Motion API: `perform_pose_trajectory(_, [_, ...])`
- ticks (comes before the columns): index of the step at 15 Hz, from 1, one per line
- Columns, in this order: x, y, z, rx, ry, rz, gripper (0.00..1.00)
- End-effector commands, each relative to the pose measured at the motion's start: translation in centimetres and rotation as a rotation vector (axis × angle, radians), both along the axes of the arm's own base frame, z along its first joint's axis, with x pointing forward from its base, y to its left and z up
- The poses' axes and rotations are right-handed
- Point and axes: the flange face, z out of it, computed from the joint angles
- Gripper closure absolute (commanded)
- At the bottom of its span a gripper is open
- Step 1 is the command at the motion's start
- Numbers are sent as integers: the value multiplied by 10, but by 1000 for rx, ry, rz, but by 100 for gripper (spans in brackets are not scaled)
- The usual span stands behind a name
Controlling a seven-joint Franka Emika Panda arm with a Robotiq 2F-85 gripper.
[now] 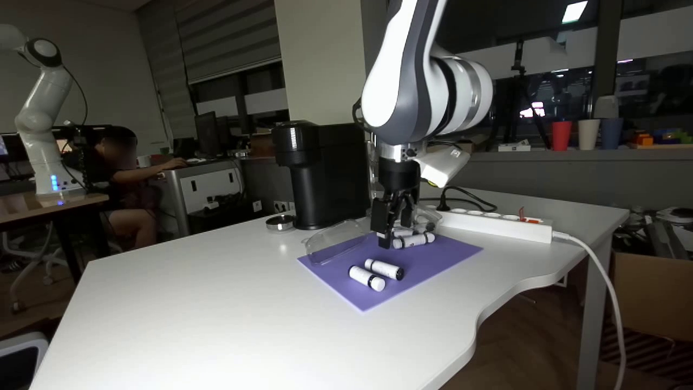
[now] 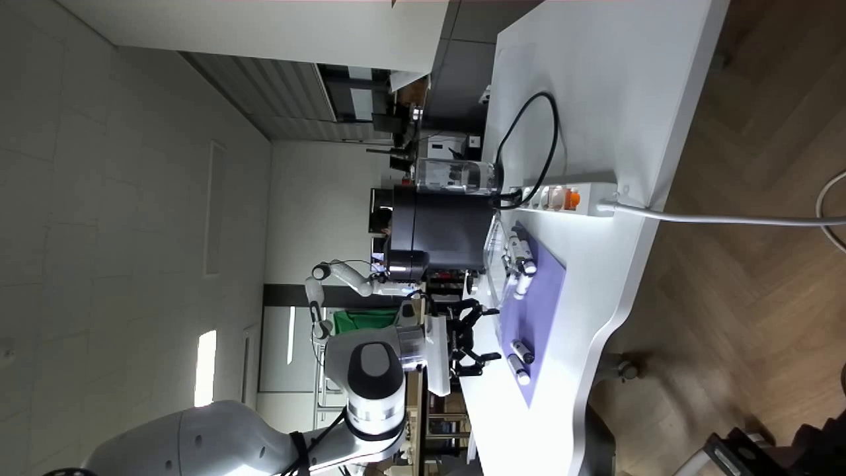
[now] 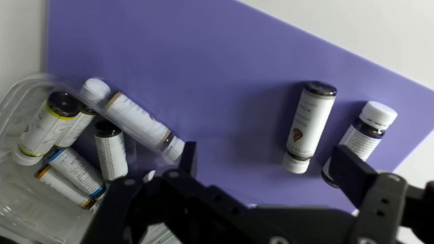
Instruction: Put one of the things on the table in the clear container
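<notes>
Two small white-labelled bottles lie side by side on the purple mat on the white table [image 1: 216, 303]. In the wrist view, one bottle [image 3: 310, 125] lies between the open fingers, and a white-capped bottle [image 3: 364, 139] is partly hidden behind the right finger. The clear container [image 3: 37, 217] is at the left there and holds several similar bottles; it also shows in an exterior view [image 1: 331, 241]. Another bottle [image 3: 137, 118] lies along its rim, seemingly outside it. My gripper [image 3: 269, 161] is open and empty above the mat, as in both exterior views [image 1: 395, 230] [image 2: 494, 334].
A black coffee machine [image 1: 335, 173] stands behind the container. A white power strip [image 1: 495, 225] with a black plug and cable lies beside the purple mat [image 1: 433, 262]. A small round metal dish [image 1: 280, 222] sits by the machine. The table's front edge curves inward.
</notes>
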Motion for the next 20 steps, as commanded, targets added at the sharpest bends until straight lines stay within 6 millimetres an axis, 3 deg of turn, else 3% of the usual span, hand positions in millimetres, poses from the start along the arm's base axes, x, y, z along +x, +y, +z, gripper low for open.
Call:
perform_pose_trajectory(1, [13,3,-14,-5,5,10,0])
perform_pose_trajectory(12, [18,8,-44,9,68,-1,0])
perform_pose_trajectory(13, [18,8,-44,14,72,-4,23])
perform_pose_trajectory(14, [19,8,-44,15,77,-4,26])
perform_pose_trajectory(20, [21,3,-41,29,102,-23,69])
